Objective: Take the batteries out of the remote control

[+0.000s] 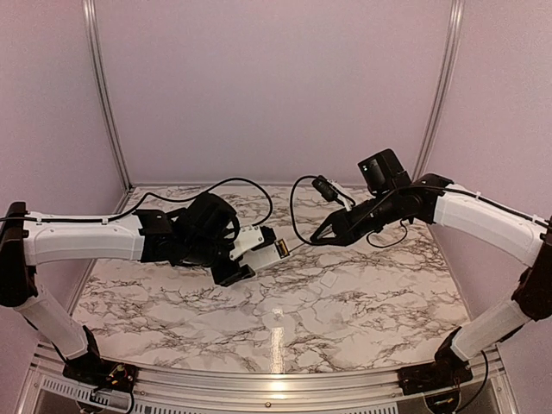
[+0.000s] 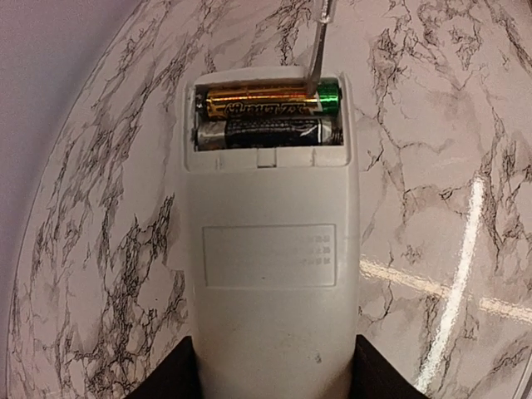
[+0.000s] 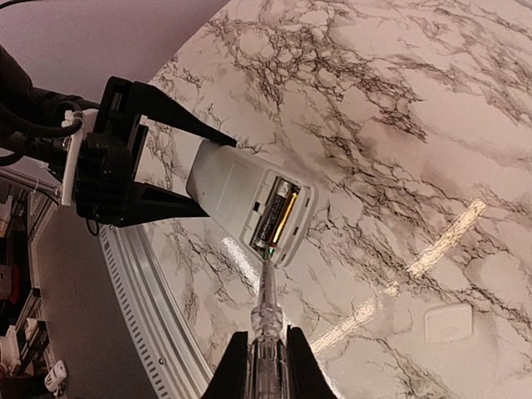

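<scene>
The left wrist view looks into the open compartment at the far end of the remote control (image 2: 270,274). Both batteries (image 2: 266,104) lie in it side by side, one gold-wrapped with a green end, the other dark. A thin metal probe (image 2: 318,41) comes in from beyond the remote's far end, its tip meeting the gold cell near the green end.

Only the right wrist view shows the probe's clear ribbed handle, clamped in the narrow-set right pincer (image 3: 266,366). It also shows a small flat white cover (image 3: 449,322) with rounded corners lying on the counter (image 3: 399,108), well apart from the remote.

The remote is smooth matte white plastic with rounded corners. The left pincer (image 2: 274,378) grips its near end, one black finger on each long edge.

The top view shows the remote held off the glossy marble-patterned counter between the two arms, with bare surface all round it.
</scene>
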Robot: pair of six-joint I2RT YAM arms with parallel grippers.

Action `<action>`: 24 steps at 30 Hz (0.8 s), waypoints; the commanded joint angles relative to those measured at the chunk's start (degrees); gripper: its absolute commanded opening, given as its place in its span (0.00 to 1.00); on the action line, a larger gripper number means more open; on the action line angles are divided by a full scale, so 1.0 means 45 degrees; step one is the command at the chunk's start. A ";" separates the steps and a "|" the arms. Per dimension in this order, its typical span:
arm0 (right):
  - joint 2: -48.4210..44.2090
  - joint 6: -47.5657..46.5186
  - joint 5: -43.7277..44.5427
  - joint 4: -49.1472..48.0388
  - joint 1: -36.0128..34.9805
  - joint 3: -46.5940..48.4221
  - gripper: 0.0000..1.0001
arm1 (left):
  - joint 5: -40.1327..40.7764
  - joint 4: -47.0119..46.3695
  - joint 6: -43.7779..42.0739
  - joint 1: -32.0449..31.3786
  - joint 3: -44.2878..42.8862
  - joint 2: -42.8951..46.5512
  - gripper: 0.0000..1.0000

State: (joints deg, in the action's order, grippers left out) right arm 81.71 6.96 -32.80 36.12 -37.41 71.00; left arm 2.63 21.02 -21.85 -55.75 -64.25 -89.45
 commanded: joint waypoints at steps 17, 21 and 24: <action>0.0942 0.1161 0.0099 0.0445 -0.0151 0.1098 0.00 | 0.0294 0.0600 0.0831 -0.0464 -0.0691 -0.0182 0.15; 0.1069 0.1220 0.0100 0.0497 -0.0240 0.1129 0.00 | 0.0274 0.0619 0.0903 -0.0481 -0.0707 -0.0165 0.15; 0.1233 0.1271 0.0160 0.0626 -0.0313 0.1241 0.00 | 0.0313 0.0622 0.0907 -0.0483 -0.0702 -0.0128 0.14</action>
State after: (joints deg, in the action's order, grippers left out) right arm 85.82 12.05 -33.32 37.34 -37.87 74.13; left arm 3.73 23.88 -18.35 -57.49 -65.52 -90.21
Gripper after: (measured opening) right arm 0.109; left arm 0.588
